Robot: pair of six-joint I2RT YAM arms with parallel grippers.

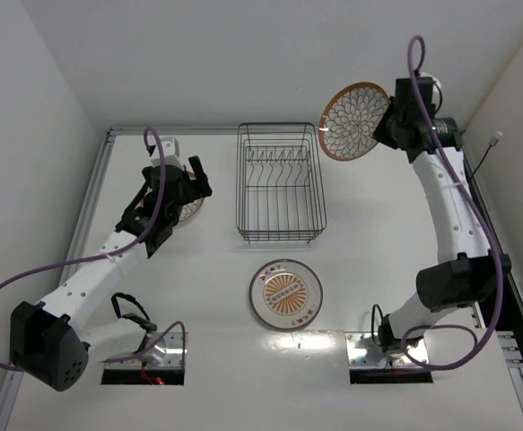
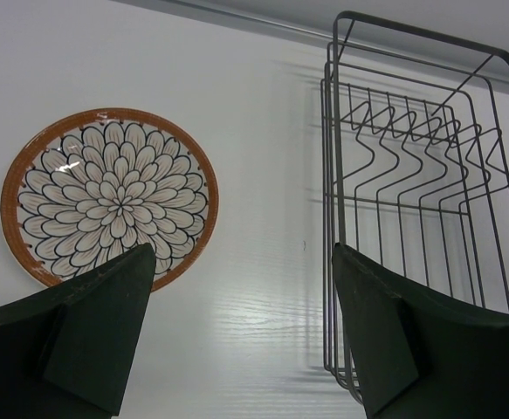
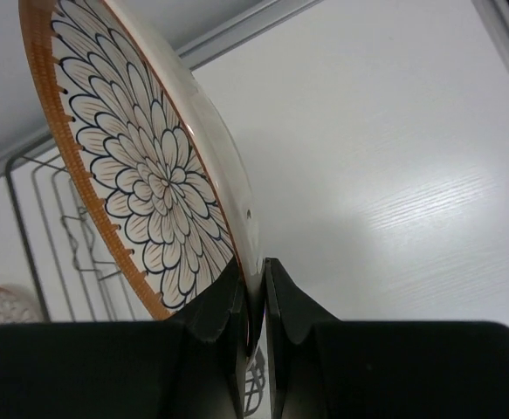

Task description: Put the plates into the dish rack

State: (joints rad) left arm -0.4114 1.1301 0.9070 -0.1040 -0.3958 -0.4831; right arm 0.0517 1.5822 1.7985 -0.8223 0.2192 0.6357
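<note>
The black wire dish rack stands at the table's centre back and holds no plates; it also shows in the left wrist view. My right gripper is shut on the rim of an orange-rimmed flower plate, held on edge in the air to the right of the rack; the right wrist view shows the plate pinched between the fingers. A second flower plate lies flat left of the rack, mostly under my left gripper, which is open above it. A third plate with a pale grey rim lies in front of the rack.
A metal rail runs along the table's back edge. White walls stand close on the left and right. The arm bases sit on mounting plates at the near edge.
</note>
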